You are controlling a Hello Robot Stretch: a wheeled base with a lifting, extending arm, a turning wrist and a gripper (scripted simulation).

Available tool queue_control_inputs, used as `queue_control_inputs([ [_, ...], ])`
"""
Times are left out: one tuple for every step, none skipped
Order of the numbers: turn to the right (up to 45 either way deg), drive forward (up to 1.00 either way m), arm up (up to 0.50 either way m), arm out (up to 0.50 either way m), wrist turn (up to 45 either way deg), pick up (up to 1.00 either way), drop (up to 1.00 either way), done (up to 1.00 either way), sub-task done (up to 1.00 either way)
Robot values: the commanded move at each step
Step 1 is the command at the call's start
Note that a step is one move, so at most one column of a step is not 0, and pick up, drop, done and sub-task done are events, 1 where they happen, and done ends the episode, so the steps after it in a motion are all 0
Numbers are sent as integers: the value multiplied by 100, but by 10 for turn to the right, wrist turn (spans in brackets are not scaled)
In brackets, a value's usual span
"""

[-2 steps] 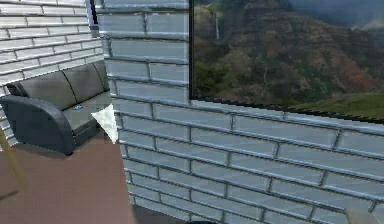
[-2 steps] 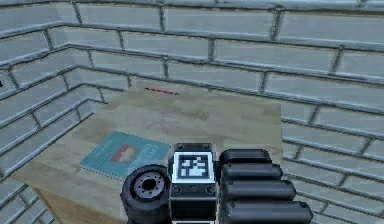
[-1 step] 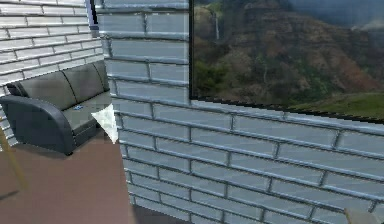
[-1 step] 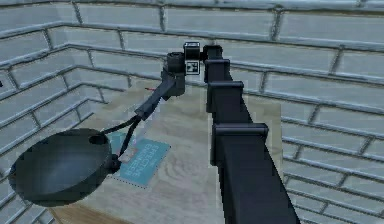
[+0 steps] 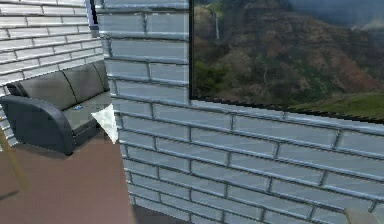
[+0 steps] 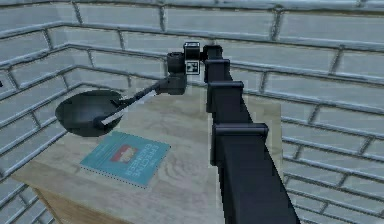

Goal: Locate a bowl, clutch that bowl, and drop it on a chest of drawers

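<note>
bowl: a dark round bowl (image 6: 88, 110) rests on the bench, at the end of the bench closest to the brick wall (image 6: 300, 60) and just in front of it.
jaws: two thin fingers (image 6: 140, 96) slant away from the wall, from a dark body down to the bowl, and their tips end at the bowl. the bowl lies on the bench there, so we cannot tell whether the jaws have hold of anything, nor how wide they stand.
markers: two small white squares with black marks (image 6: 190, 67) sit beside the dark body, close to the wall.
arm: a dark square bar (image 6: 240, 150) runs across the bench toward the wall.
book: a teal book (image 6: 127, 158) lies flat on the bench, farther from the wall than the bowl and apart from it.
bench: a pale wooden top (image 6: 185, 125) set against the wall.
painting: in the forward view we see a landscape painting (image 5: 290, 55) hung on pale brick.
sofa: a dark grey sofa (image 5: 55, 105) stands left of the brick's jutting corner, with a white cloth (image 5: 105, 120) on the seat end nearest that corner.
floor: brown floor (image 5: 60, 185) runs up to the brick.
</note>
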Motion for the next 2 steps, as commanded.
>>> queue_control_inputs([
  [0, 0, 0, 0, 450, 0, 0, 0, 0],
  [0, 0, 0, 0, 360, 0, 0, 0, 0],
])
